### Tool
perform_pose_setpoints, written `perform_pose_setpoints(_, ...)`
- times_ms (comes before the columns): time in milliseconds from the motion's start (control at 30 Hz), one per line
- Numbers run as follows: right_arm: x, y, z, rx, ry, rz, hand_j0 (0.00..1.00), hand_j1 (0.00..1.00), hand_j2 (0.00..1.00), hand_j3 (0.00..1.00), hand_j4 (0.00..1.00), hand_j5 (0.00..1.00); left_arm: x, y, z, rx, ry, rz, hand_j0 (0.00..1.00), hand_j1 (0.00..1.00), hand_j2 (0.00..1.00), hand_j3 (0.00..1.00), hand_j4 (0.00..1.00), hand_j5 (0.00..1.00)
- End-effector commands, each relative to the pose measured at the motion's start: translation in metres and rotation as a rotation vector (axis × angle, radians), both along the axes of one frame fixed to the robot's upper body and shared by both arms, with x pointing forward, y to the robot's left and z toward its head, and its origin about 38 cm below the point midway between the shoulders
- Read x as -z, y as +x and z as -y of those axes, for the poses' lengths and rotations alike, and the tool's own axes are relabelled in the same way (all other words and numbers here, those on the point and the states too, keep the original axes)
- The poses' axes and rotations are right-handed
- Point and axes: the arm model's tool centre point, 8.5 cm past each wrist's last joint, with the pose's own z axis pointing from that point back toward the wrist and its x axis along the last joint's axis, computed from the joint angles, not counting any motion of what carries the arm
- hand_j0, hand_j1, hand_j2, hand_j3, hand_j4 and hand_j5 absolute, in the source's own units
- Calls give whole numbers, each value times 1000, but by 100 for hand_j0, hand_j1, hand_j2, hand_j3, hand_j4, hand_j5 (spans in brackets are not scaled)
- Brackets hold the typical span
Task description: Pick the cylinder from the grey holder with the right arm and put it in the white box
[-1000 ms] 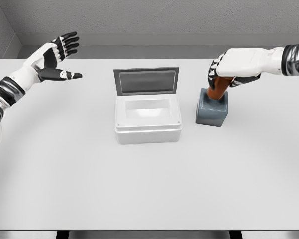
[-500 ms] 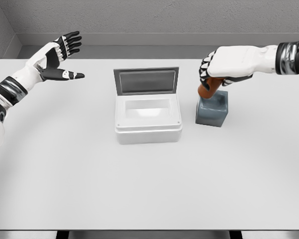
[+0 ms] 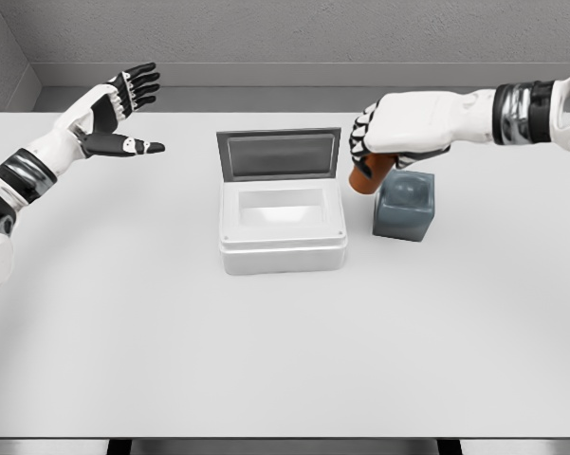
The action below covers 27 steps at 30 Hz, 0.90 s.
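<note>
Cylinder (image 3: pixel 369 175), orange-brown, hung in the right hand (image 3: pixel 398 133), whose fingers were curled around its upper part; it was clear of the grey holder (image 3: pixel 405 206) and sat between that holder and the white box (image 3: pixel 283 227). Nearest the camera, the white table (image 3: pixel 266 360) carried the box, whose lid (image 3: pixel 279 154) stood upright at its far edge. Farther back on the left, the left hand (image 3: pixel 114 109) hovered with fingers spread wide, holding nothing.

A white table (image 3: pixel 266 360) stands before grey walls (image 3: pixel 285 33).
</note>
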Motion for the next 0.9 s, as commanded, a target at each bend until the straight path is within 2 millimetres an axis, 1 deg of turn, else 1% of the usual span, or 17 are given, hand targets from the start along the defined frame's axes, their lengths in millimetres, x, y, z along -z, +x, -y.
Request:
perform_pose_setpoints(0, 0, -1, -6, -13, 8, -1, 36, 36, 36, 36, 36, 36, 0, 0, 1, 1, -6, 1, 100, 100, 100, 100, 100, 100)
perform_pose_setpoints(33, 0, -1, -13, -26, 15, -2, 36, 36, 36, 36, 36, 36, 0, 0, 1, 1, -8, 1, 100, 100, 100, 100, 100, 100)
perform_pose_setpoints(167, 0, -2, -19, -38, 14, 6, 36, 36, 36, 36, 36, 36, -1, 0, 0, 0, -6, 1, 100, 100, 100, 100, 100, 100)
perform_pose_setpoints(233, 0, -6, -25, -62, 12, 9, 36, 36, 36, 36, 36, 36, -1, 0, 0, 0, -6, 1, 100, 100, 100, 100, 100, 100)
perform_pose_setpoints(333, -1, -7, -27, -68, 13, 12, 36, 36, 36, 36, 36, 36, 0, 0, 1, 1, -8, 1, 100, 100, 100, 100, 100, 100)
perform_pose_setpoints(500, 0, -7, -36, -84, 15, 14, 36, 36, 36, 36, 36, 36, -1, 0, 0, 0, -6, 1, 100, 100, 100, 100, 100, 100)
perform_pose_setpoints(667, -3, -7, -45, -102, 18, 23, 36, 36, 36, 36, 36, 36, 0, 0, 1, 1, -8, 1, 100, 100, 100, 100, 100, 100)
perform_pose_setpoints(867, 0, -6, -48, -106, 12, 15, 36, 36, 36, 36, 36, 36, -1, 0, 0, 0, -6, 1, 100, 100, 100, 100, 100, 100)
